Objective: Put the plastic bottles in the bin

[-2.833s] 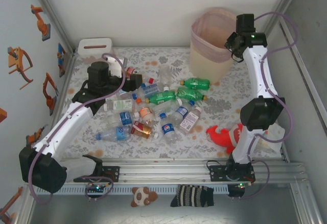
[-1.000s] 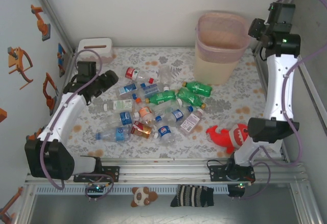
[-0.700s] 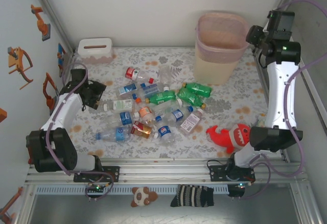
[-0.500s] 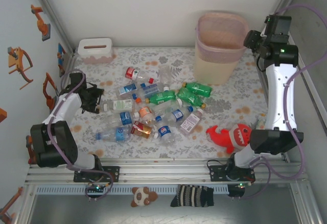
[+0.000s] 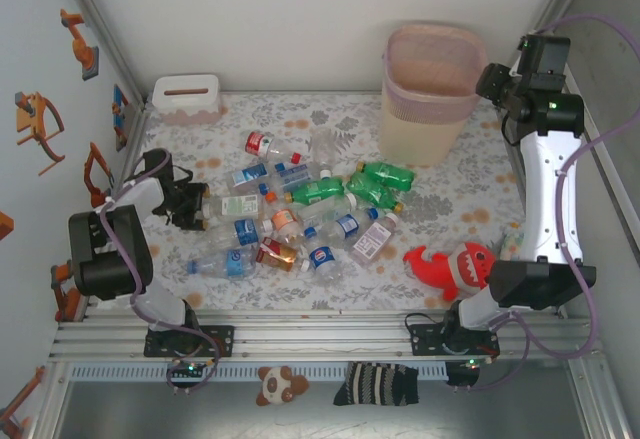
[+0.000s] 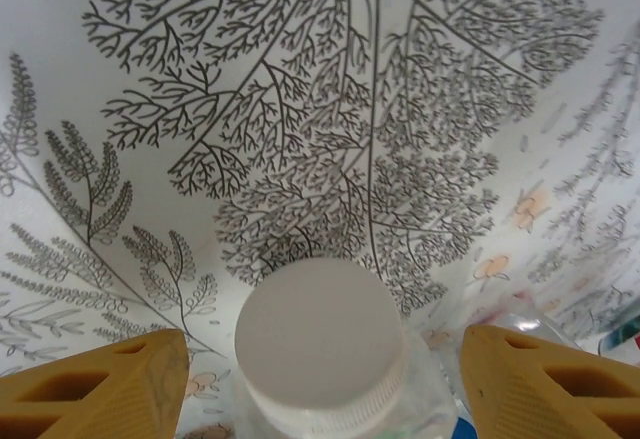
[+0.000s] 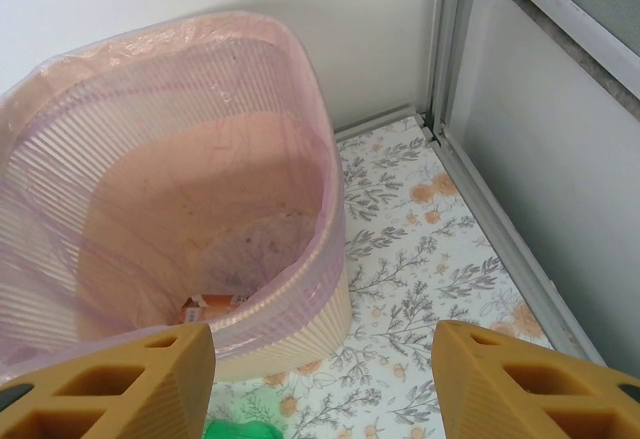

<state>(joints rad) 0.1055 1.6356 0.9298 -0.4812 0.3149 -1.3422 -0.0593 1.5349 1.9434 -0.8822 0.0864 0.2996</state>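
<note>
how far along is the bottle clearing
Done: little; the beige, pink-lined round bin holds something orange-labelled at its bottom. In hand: left gripper has open jaws astride a white-capped clear plastic bottle, not gripping; right gripper is open and empty by the bin. Left: the pile of plastic bottles.

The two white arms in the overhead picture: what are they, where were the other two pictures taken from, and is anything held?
They are robot arms bolted at the table's near edge, each ending in a two-finger gripper. The wide picture comes from a fixed camera above and behind them. The close-ups come from cameras on the wrists, so the orange fingers there are each arm's own. On the flowered table lie a pile of plastic bottles, a red plush shark and a white box; the bin stands at the back. The left gripper is open on either side of a bottle's white cap, not gripping it. The right gripper hangs open beside the bin, holding nothing.
</note>
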